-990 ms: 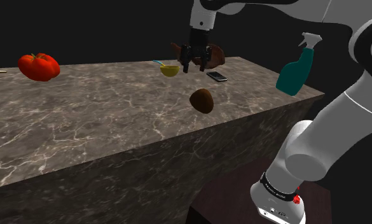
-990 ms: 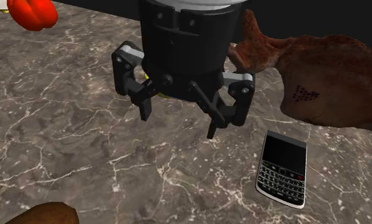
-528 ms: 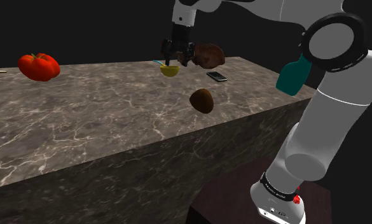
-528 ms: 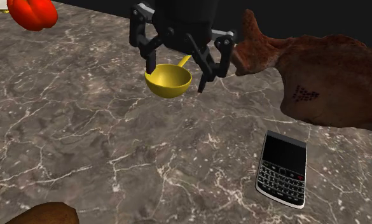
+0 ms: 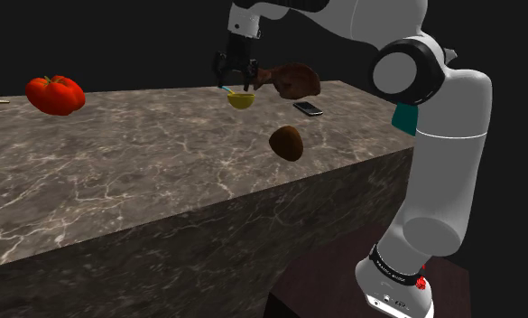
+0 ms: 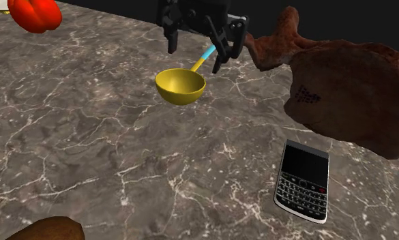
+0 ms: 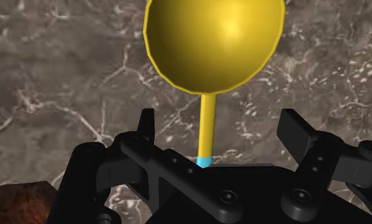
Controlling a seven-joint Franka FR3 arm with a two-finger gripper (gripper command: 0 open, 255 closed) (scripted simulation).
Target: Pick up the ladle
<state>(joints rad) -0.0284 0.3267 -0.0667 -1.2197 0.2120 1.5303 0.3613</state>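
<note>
Ladle (image 6: 181,85) on counter (image 6: 89,150), not lifted: yellow bowl resting on marble, handle with blue end rising toward the back edge. Gripper (image 6: 194,58) above the handle, fingers apart, one on each side of it, neither touching in wrist view. Meat (image 6: 348,88) just beside gripper; phone (image 6: 302,181) well apart.

Judged progress: approach and alignment done, grasp not yet made. Left to do: lower if needed, close on handle, lift clear. Risk: brushing meat on the way up.
</note>
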